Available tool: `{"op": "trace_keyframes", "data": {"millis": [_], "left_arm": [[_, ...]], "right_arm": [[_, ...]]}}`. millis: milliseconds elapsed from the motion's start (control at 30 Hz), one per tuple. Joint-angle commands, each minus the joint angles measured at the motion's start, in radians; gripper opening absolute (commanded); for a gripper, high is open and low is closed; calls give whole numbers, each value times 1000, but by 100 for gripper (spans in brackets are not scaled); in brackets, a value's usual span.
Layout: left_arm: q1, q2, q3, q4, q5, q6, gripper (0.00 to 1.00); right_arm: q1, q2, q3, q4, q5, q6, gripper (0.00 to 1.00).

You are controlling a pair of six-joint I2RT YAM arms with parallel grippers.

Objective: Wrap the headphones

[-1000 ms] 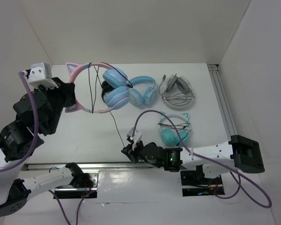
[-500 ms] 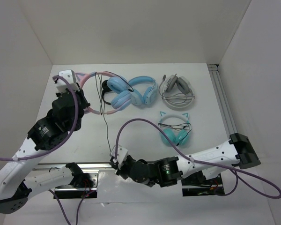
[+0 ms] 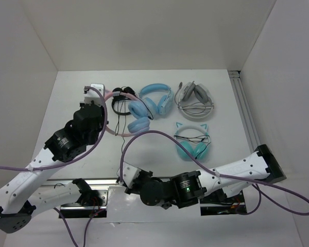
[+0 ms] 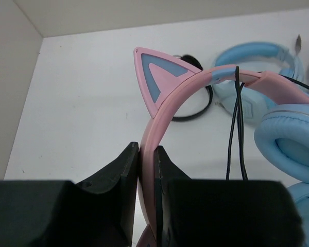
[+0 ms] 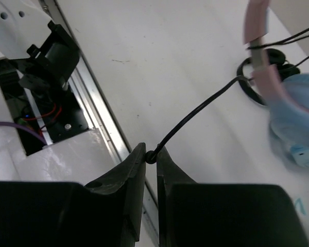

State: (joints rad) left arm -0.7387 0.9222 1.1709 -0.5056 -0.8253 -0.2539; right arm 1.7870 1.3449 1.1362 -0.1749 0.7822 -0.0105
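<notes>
Top external: white table [image 3: 224, 128], white walls [image 3: 144, 36]; left claw [image 4: 147, 154] tight on headphones [image 4: 165, 103], right claw [image 5: 151, 154] tight on cable [image 5: 195, 114].

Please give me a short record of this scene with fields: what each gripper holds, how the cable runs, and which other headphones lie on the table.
left gripper: shut on the pink headband of the headphones
right gripper: shut on the black cable
cable path: from the right gripper across to the headband, where two strands cross over it
others on the table: light blue pair, grey pair, teal cat-ear pair
wrap state: not finished; a long part of the cable hangs free
</notes>
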Motion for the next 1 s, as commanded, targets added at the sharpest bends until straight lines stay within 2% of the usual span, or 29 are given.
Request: {"op": "trace_keyframes", "data": {"millis": [0, 67, 200, 367, 433, 533, 700, 833, 967], "left_arm": [[-4, -19, -22, 108, 123, 85, 0], [-4, -43, -37, 108, 182, 108, 0], [-4, -65, -66, 73, 157, 85, 0], [-4, -54, -50, 45, 166, 70, 0], [-4, -45, -50, 32, 186, 70, 0], [-4, -34, -39, 7, 160, 50, 0], [-4, -34, -11, -40, 51, -62, 0], [7, 20, 58, -160, -73, -247, 0], [7, 38, 69, -185, -95, -321, 0]], "right_arm": [[6, 0, 106, -122, 81, -83, 0], [6, 0, 155, -191, 81, -111, 0], [6, 22, 224, -301, 52, -120, 0], [6, 10, 224, -269, 52, -160, 0], [6, 10, 224, -258, 97, -184, 0], [6, 0, 247, -238, 71, -193, 0], [28, 39, 286, -229, -4, -203, 0], [37, 62, 286, -201, -142, -227, 0], [37, 83, 309, -201, -199, -250, 0]]}}
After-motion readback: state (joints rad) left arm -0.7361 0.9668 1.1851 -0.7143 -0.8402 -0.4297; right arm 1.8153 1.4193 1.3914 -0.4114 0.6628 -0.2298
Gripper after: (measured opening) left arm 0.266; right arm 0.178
